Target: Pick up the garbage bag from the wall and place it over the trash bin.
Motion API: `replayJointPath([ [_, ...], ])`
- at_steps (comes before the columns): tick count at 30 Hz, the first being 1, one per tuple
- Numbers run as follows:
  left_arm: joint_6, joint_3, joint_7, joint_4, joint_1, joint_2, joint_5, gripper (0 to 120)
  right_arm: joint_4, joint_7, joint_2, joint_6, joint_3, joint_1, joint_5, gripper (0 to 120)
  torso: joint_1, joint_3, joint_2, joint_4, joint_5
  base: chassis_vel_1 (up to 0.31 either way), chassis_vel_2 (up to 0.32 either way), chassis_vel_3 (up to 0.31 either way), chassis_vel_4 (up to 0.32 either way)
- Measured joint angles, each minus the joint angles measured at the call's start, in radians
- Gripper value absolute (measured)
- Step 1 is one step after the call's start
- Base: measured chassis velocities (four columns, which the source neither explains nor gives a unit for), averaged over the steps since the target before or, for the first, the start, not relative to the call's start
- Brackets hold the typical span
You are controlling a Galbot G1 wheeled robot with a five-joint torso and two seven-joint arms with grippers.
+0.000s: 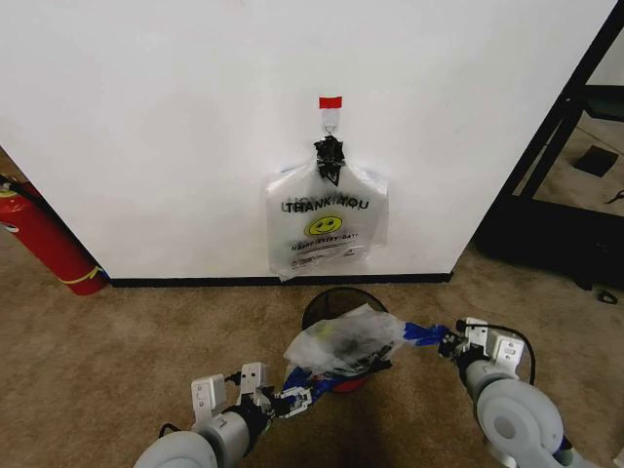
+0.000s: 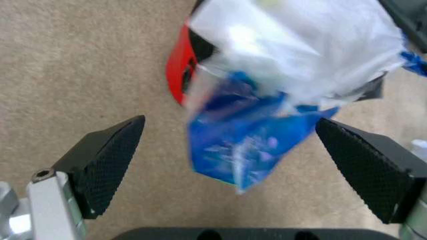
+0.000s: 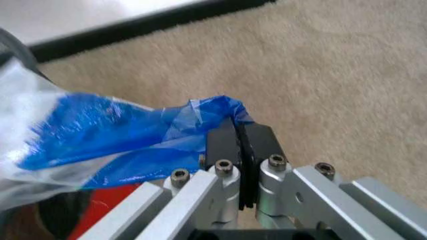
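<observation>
The bag lies crumpled over the mouth of the bin, stretched between the two arms so that it can be opened across the rim. The right claw is clamped narrow on a blue-printed corner of the bag, pulling it out to the robot's right; the right wrist view shows the black pads pressed together with the blue film caught between them. The left claw stands wide, its two textured fingers well apart on either side of the opposite blue corner, which hangs loose between them without being pinched. In my judgement the bag is draped but not yet seated around the rim, since much of it sits bunched on top and the bin's red base shows beneath. The bin stands on tan carpet, near the wall with its black baseboard. A bundle of like bags hangs from a hook under a red tape strip. A red extinguisher leans at the left, and a dark frame stands at the right.
</observation>
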Motion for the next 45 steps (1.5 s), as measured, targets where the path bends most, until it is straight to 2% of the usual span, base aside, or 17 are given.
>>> replayJointPath([
  [7,-0.006,-0.015,0.008,-0.014,0.010,0.010,0.074,100,-0.029,0.004,0.003,-0.009,-0.012,-0.004,-0.032,0,0.000,0.000,0.000,0.0000,0.0001,0.000,0.000,0.000,0.000],
  [10,-0.014,-0.030,0.026,-0.059,-0.004,0.014,0.122,100,-0.015,-0.015,0.004,0.016,0.006,-0.003,-0.034,12,0.000,0.000,0.000,0.0002,0.0001,0.000,0.000,0.000,0.000],
  [15,-0.016,-0.047,0.026,-0.091,-0.042,0.028,0.125,100,0.044,-0.076,-0.002,0.070,0.041,-0.041,-0.063,27,0.000,0.000,0.000,0.0002,0.0001,0.000,0.000,0.000,0.000],
  [16,-0.017,-0.053,0.025,-0.091,-0.075,0.032,0.119,100,0.083,-0.124,-0.007,0.095,0.063,-0.079,-0.102,34,0.000,0.000,0.000,0.0002,0.0000,0.000,0.000,0.000,0.000],
  [23,-0.011,-0.052,-0.001,-0.051,-0.200,0.037,0.043,100,0.188,-0.272,-0.034,0.142,0.133,-0.238,-0.282,55,0.000,0.000,0.000,-0.0006,-0.0003,0.000,0.000,0.000,0.000],
  [24,-0.007,-0.052,-0.009,-0.040,-0.225,0.040,0.026,100,0.193,-0.310,-0.042,0.150,0.150,-0.264,-0.327,61,0.000,0.000,0.000,0.0002,0.0000,0.000,0.000,0.000,0.000],
  [25,-0.005,-0.052,-0.012,-0.036,-0.235,0.041,0.019,100,0.194,-0.326,-0.044,0.151,0.160,-0.276,-0.339,64,0.000,0.000,0.000,0.0008,0.0001,0.000,0.000,0.000,0.000],
  [28,0.000,-0.048,-0.016,-0.026,-0.257,0.044,0.005,100,0.194,-0.348,-0.044,0.150,0.179,-0.299,-0.350,70,0.000,0.000,0.000,0.0003,0.0000,0.000,0.000,0.000,0.000],
  [29,0.003,-0.040,-0.016,-0.015,-0.279,0.046,-0.005,100,0.194,-0.362,-0.043,0.154,0.192,-0.314,-0.348,76,0.000,0.000,0.000,-0.0001,-0.0002,0.000,0.000,0.000,0.000],
  [32,0.008,-0.012,0.018,0.065,-0.348,0.043,-0.012,100,0.158,-0.436,-0.010,0.308,0.208,-0.342,-0.370,90,0.000,0.000,0.000,0.0004,0.0000,0.000,0.000,0.000,0.000],
  [34,0.026,0.005,0.045,0.116,-0.405,0.040,-0.026,100,0.155,-0.447,0.014,0.369,0.208,-0.344,-0.373,98,0.000,0.000,0.000,0.0003,0.0001,0.000,0.000,0.000,0.000],
  [37,0.048,0.020,0.061,0.159,-0.456,0.037,-0.050,100,0.164,-0.448,0.030,0.402,0.208,-0.347,-0.368,100,0.000,0.000,0.000,0.0001,0.0001,0.000,0.000,0.000,0.000],
  [38,0.092,0.054,0.076,0.226,-0.536,0.034,-0.089,100,0.181,-0.457,0.048,0.441,0.213,-0.354,-0.365,100,0.000,0.000,0.000,-0.0001,0.0000,0.000,0.000,0.000,0.000],
  [41,0.146,0.115,0.107,0.329,-0.654,0.025,-0.129,100,0.216,-0.489,0.067,0.488,0.238,-0.366,-0.345,100,0.000,0.000,0.000,0.0000,-0.0001,0.000,0.000,0.000,0.000],
  [45,0.177,0.169,0.139,0.384,-0.728,0.016,-0.146,98,0.232,-0.533,0.081,0.546,0.260,-0.375,-0.334,100,0.000,0.000,0.000,0.0000,-0.0001,0.000,0.000,0.000,0.000],
])
